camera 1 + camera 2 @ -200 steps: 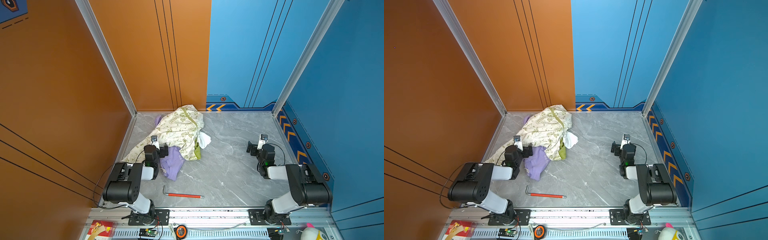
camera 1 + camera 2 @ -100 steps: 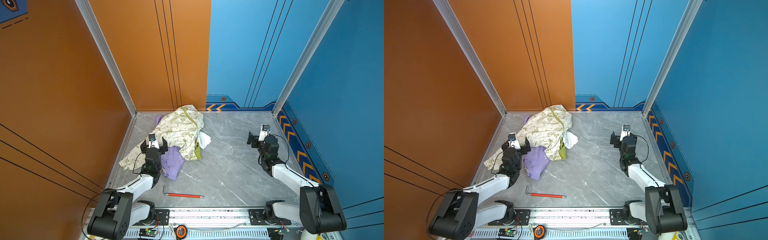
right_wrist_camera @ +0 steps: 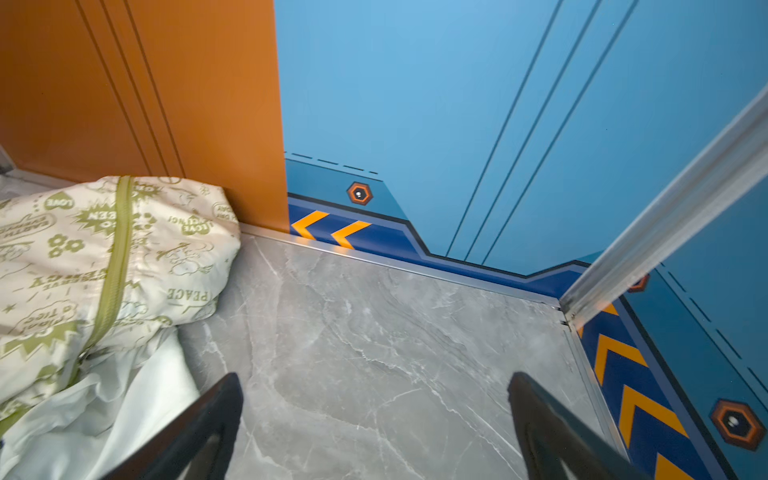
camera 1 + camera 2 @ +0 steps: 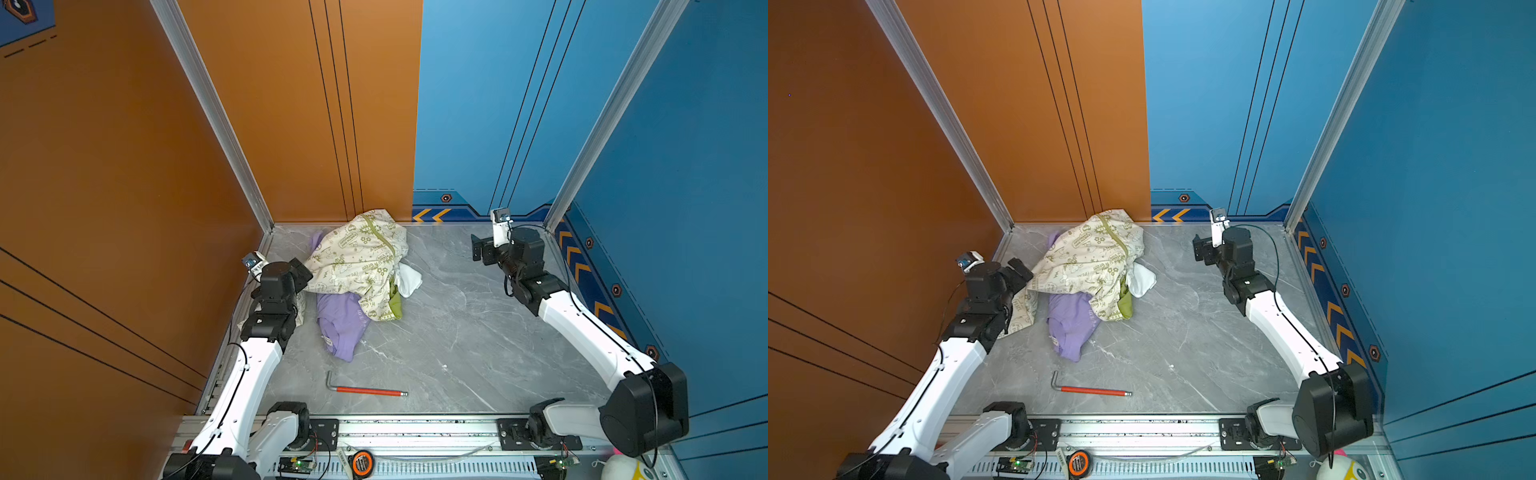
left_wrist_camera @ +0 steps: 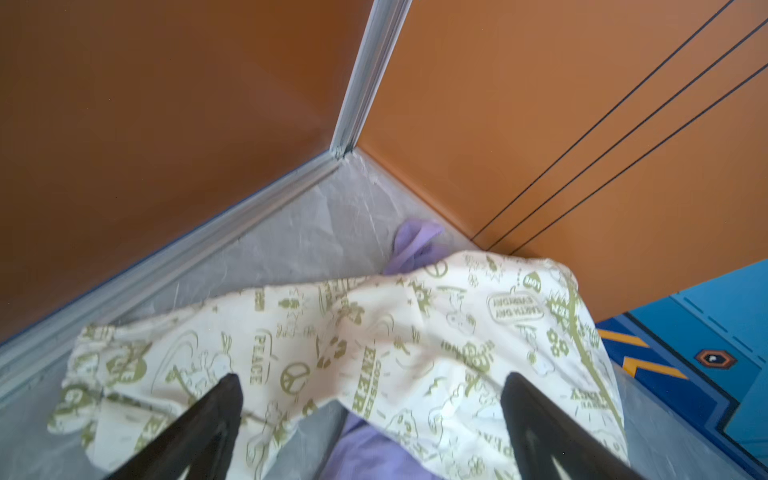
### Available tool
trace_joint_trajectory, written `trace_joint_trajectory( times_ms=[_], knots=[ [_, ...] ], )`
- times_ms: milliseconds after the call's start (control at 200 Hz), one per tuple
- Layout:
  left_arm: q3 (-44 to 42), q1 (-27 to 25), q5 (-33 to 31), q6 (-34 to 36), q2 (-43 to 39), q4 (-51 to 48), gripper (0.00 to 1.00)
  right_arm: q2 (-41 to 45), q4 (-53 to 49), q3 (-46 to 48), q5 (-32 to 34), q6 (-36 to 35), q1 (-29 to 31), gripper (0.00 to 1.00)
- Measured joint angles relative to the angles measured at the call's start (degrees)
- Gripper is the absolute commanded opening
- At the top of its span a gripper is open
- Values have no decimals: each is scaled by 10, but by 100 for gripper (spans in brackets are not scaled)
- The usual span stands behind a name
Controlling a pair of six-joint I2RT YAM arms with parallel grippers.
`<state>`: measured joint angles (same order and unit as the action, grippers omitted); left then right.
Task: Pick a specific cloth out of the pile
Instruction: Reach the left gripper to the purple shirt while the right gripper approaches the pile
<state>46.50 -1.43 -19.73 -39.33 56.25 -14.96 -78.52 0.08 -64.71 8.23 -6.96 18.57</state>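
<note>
- Where the pile sits at the rear of the grey tabletop, against the orange wall, the cloth lies partly beneath it. Its lavender body protrudes from the near edge of the cream printed garment, and a small lavender portion shows at the far side.
- The white cloth protrudes from the right side of the pile.
- The left gripper is positioned over the left part of the cream printed garment. Its jaws are spread wide and hold nothing; contact with the fabric cannot be confirmed.
- The right gripper hangs over bare tabletop, to the right of the pile and apart from it. Its jaws are spread wide and hold nothing.
- A red-handled hex key lies near the front edge, apart from the cloth.
</note>
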Motion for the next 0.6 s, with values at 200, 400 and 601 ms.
trace_joint_trajectory(
  times_ms=[200, 400, 601],
  knots=[
    [-1, -16, 52, -103, 4, -160, 94, -75, -134, -101, 30, -12, 64, 100],
    [-14, -23, 108, -168, 14, -255, 80, -89, -188, -100, 37, -5, 121, 100],
    [-25, -35, 176, -191, 64, -283, 76, -90, -190, -88, 35, 13, 180, 100]
  ],
)
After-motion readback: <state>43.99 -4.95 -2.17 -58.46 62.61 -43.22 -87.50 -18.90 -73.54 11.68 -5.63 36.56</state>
